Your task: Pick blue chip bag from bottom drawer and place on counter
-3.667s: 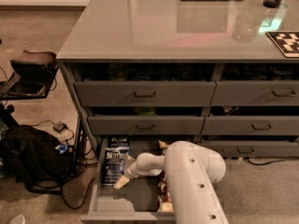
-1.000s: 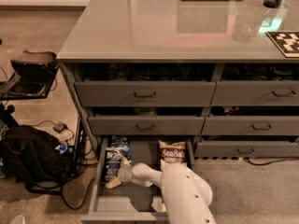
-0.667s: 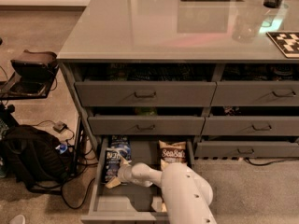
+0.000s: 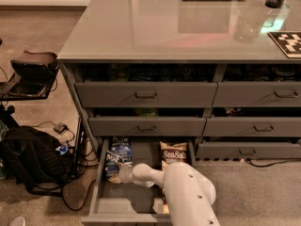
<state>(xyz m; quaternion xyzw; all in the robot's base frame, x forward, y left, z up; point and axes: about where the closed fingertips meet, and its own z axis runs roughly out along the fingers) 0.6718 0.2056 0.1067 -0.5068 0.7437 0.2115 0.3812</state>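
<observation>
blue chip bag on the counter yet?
No, the blue chip bag lies in the left of the open bottom drawer, with the hand down at its lower edge.

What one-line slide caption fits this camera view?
Robot's end effector at the blue chip bag in the open bottom drawer, beneath the counter.

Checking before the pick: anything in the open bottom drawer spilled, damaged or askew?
Nothing stands out. The blue chip bag and a tan Sea Salt bag sit intact in the bottom drawer; the gripper is at the blue bag's near end.
</observation>
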